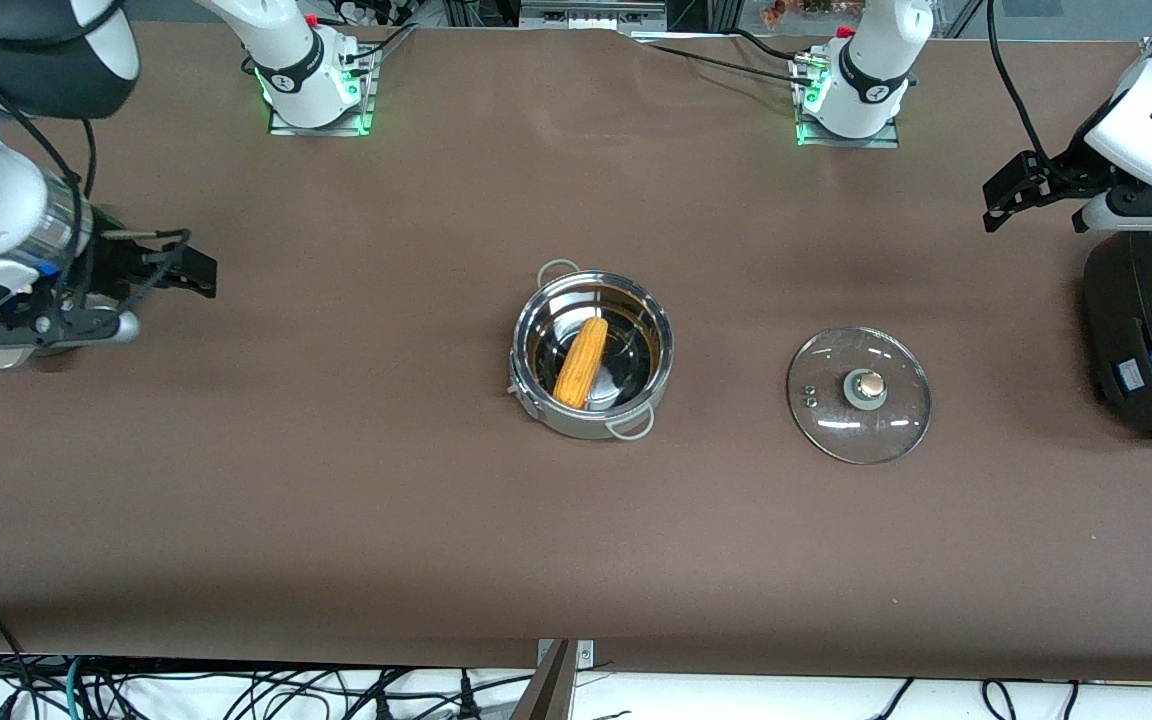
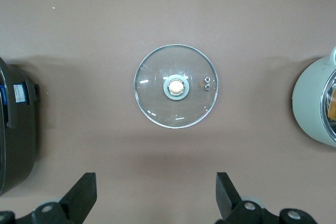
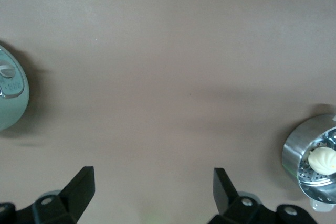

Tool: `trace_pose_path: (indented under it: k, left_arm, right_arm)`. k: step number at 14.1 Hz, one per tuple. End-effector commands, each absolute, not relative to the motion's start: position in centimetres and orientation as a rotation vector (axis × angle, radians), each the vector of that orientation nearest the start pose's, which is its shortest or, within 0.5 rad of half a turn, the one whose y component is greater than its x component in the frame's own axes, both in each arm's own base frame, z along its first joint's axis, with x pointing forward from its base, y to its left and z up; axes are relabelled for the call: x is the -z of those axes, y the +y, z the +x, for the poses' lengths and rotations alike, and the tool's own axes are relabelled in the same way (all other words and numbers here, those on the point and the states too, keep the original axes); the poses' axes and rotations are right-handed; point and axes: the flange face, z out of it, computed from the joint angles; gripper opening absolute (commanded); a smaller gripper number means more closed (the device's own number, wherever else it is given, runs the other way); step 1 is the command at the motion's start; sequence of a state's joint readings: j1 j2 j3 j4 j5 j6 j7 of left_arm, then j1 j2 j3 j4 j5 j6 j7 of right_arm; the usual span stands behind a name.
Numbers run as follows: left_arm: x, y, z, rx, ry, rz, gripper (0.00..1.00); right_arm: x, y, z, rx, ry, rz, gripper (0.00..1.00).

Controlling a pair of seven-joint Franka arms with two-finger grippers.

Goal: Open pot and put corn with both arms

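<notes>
The shiny steel pot (image 1: 591,350) stands open at the middle of the table. The yellow-orange corn cob (image 1: 581,362) lies inside it. The glass lid (image 1: 858,393) with its coppery knob lies flat on the table beside the pot, toward the left arm's end. It also shows in the left wrist view (image 2: 176,86), with the pot's wall at that picture's edge (image 2: 314,103). My left gripper (image 1: 998,205) (image 2: 156,198) is open and empty, up over the table by the black cooker. My right gripper (image 1: 198,275) (image 3: 153,195) is open and empty over bare table at the right arm's end.
A big black cooker (image 1: 1151,340) (image 2: 16,129) stands at the left arm's end of the table. The right wrist view shows a steel steamer pot (image 3: 294,158) holding a white bun (image 3: 323,160), and a pale rounded appliance (image 3: 10,95) at the picture's edge.
</notes>
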State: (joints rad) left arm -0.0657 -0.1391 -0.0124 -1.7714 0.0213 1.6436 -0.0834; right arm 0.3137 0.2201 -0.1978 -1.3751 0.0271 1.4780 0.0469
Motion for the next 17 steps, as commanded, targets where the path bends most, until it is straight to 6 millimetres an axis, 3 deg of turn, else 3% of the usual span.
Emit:
trace_pose_path:
  k: [1, 4, 9, 17]
  left_arm:
    - [-61.6, -3.6, 51.4, 0.012, -0.023, -3.126, 1.0]
    - [-61.6, -3.6, 51.4, 0.012, -0.023, -3.126, 1.0]
    - [-61.6, -3.6, 51.4, 0.014, -0.023, -3.126, 1.0]
    - [-61.6, -3.6, 51.4, 0.014, -0.023, -3.126, 1.0]
  right_arm:
    - [-60.3, 6.5, 57.8, -0.167, -0.143, -3.111, 1.0]
    - [-60.8, 5.9, 54.9, -0.151, -0.128, -3.109, 1.0]
    - [-61.8, 5.9, 55.3, -0.119, -0.148, -3.118, 1.0]
    - [-61.6, 4.9, 55.5, -0.122, -0.13, -3.145, 1.0]
